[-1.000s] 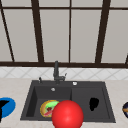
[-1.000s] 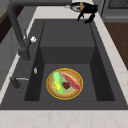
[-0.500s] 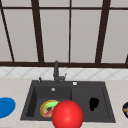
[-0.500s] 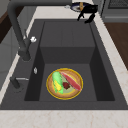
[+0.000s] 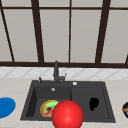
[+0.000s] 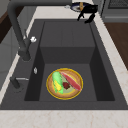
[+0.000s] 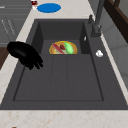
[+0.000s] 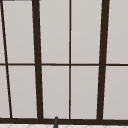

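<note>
My right hand (image 5: 93,103) hovers over the flat right half of the dark sink (image 5: 82,84), near its front rim. In the right side view this hand (image 7: 23,53) hangs with relaxed fingers pointing down and holds nothing. It also shows at the far end in the left side view (image 6: 88,10). In the left basin lies a yellow-rimmed plate (image 5: 48,108) (image 6: 65,83) (image 7: 63,47) with a corn cob, a red strip and a small dark red piece on it. A large red sphere (image 5: 67,115) sits at the bottom of the front view, covering part of the plate.
A dark faucet (image 5: 56,71) (image 6: 17,27) (image 7: 96,20) stands behind the basin. A blue plate (image 5: 5,107) (image 7: 48,7) lies on the counter to the left. A dark bowl (image 5: 125,109) (image 6: 77,5) sits on the counter to the right. A window rises behind.
</note>
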`<state>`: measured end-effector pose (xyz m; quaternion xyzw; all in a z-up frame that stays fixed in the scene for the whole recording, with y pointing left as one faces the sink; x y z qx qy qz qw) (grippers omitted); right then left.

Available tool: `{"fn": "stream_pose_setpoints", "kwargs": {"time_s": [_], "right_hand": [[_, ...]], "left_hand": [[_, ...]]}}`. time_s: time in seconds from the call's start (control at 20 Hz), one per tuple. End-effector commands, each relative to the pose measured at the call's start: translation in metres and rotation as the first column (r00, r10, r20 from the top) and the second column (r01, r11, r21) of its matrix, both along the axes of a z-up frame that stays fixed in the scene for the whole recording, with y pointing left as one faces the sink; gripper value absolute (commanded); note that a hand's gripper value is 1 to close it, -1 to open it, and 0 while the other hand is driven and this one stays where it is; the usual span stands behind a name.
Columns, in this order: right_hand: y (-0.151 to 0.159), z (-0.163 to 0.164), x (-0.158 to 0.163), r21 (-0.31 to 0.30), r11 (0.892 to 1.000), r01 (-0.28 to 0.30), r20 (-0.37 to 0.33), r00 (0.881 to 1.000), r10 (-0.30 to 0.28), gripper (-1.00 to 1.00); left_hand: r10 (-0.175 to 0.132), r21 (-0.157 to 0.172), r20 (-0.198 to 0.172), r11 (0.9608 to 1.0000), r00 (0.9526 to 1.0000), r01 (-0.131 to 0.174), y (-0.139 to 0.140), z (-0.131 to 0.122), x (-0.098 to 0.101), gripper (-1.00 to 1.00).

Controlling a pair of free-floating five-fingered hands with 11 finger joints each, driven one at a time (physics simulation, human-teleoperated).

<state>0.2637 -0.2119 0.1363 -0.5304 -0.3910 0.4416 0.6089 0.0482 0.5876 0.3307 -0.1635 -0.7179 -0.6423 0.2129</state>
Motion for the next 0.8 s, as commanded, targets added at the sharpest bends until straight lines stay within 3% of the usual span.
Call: {"fn": "stream_pose_setpoints", "kwargs": {"time_s": [0.0,0.25,0.4,0.65,0.75], "right_hand": [[0.0,0.0,0.0,0.0,1.0,0.0,0.0,1.0,0.0,0.0],[0.0,0.0,0.0,0.0,1.0,0.0,0.0,1.0,0.0,0.0],[0.0,0.0,0.0,0.0,1.0,0.0,0.0,1.0,0.0,0.0],[0.0,0.0,0.0,0.0,1.0,0.0,0.0,1.0,0.0,0.0],[0.0,0.0,0.0,0.0,1.0,0.0,0.0,1.0,0.0,0.0]], "left_hand": [[0.0,0.001,0.0,1.0,1.0,0.0,-0.003,0.001,0.0,-1.0],[0.001,0.006,-0.001,1.0,1.0,-0.001,-0.008,0.002,0.002,-1.0],[0.0,-0.007,0.0,1.0,1.0,0.0,-0.005,-0.001,-0.002,-1.0],[0.0,-0.001,-0.033,1.0,0.9994,0.0,-0.005,-0.021,0.0,-1.0],[0.0,-0.001,-0.031,1.0,0.9995,0.0,-0.005,-0.03,0.0,-1.0]]}}
